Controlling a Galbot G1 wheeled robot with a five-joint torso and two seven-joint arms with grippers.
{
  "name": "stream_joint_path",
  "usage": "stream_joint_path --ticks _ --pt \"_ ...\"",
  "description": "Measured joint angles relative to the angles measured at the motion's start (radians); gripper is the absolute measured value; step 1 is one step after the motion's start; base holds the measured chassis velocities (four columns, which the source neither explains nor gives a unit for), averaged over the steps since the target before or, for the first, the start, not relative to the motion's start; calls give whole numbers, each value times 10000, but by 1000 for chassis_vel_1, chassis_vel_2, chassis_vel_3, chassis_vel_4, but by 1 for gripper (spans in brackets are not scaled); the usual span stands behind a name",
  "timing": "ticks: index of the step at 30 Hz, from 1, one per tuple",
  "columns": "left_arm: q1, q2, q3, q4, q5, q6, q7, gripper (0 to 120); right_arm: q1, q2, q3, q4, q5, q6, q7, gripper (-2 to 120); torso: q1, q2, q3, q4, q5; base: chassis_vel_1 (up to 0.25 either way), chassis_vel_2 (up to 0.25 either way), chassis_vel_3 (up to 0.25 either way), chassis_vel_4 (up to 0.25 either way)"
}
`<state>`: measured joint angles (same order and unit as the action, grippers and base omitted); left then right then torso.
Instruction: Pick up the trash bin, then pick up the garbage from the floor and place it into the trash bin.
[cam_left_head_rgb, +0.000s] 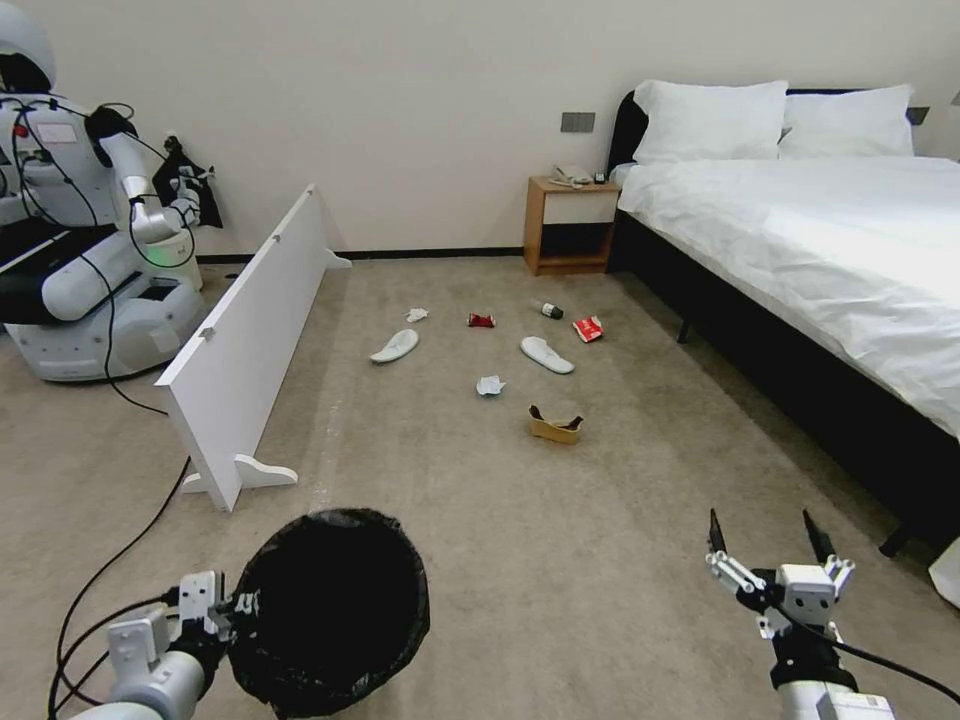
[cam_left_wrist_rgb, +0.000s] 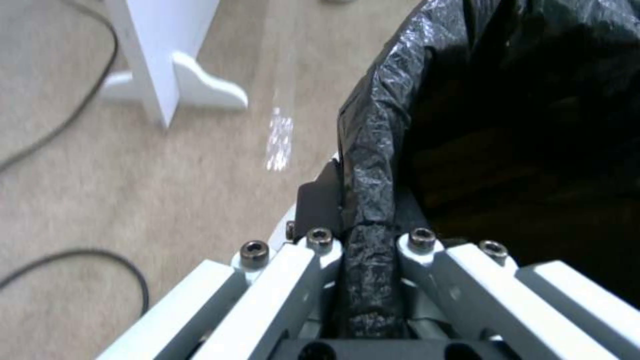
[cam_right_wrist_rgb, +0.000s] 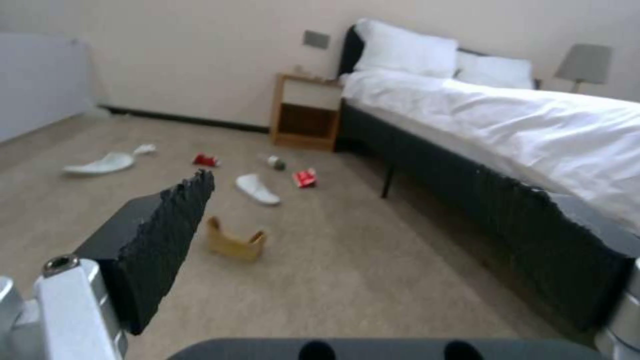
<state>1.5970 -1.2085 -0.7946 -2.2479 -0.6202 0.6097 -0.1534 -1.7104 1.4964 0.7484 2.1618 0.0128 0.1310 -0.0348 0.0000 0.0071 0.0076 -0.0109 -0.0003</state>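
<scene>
so the left hand (cam_left_head_rgb: 235, 608) is clamped on the rim of the trash bin (cam_left_head_rgb: 330, 610), pinching the black bag liner (cam_left_wrist_rgb: 373, 165) between its fingers, and the bin hangs tipped at the lower left with its mouth facing up toward the head camera; the right hand (cam_left_head_rgb: 768, 538) is spread wide with nothing in it, sitting low on the right over bare carpet; the garbage is scattered on the floor well ahead, between the white board (cam_left_head_rgb: 250, 340) and the bed (cam_left_head_rgb: 830, 270): two white slippers (cam_left_head_rgb: 395, 346) (cam_left_head_rgb: 547, 355), a tissue (cam_left_head_rgb: 490, 385) plus another one (cam_left_head_rgb: 417, 315), a crushed red can (cam_left_head_rgb: 481, 320), a bottle (cam_left_head_rgb: 547, 309), a red packet (cam_left_head_rgb: 588, 328), and the torn brown cardboard (cam_left_head_rgb: 556, 425) nearest the robot; a wooden nightstand (cam_left_head_rgb: 570, 225) stands against the wall beside the bed
</scene>
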Motion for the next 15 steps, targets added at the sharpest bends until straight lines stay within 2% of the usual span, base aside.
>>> stream_joint_path --ticks 4,7,15 --pt "3 -52 -53 -703 134 6 -100 4 -257 -261 -9 -248 11 197 -276 100 0 2 -2 -2 4 0 0 0 0" --pt "-10 -74 -63 -907 181 21 -175 4 -389 -361 -80 -329 -15 225 -332 100 0 3 -2 0 3 0 0 0 0" --pt "-56 -166 -122 -1009 394 4 -346 4 -721 -334 -460 -748 -363 551 -570 100 0 3 -2 -1 3 0 0 0 0"
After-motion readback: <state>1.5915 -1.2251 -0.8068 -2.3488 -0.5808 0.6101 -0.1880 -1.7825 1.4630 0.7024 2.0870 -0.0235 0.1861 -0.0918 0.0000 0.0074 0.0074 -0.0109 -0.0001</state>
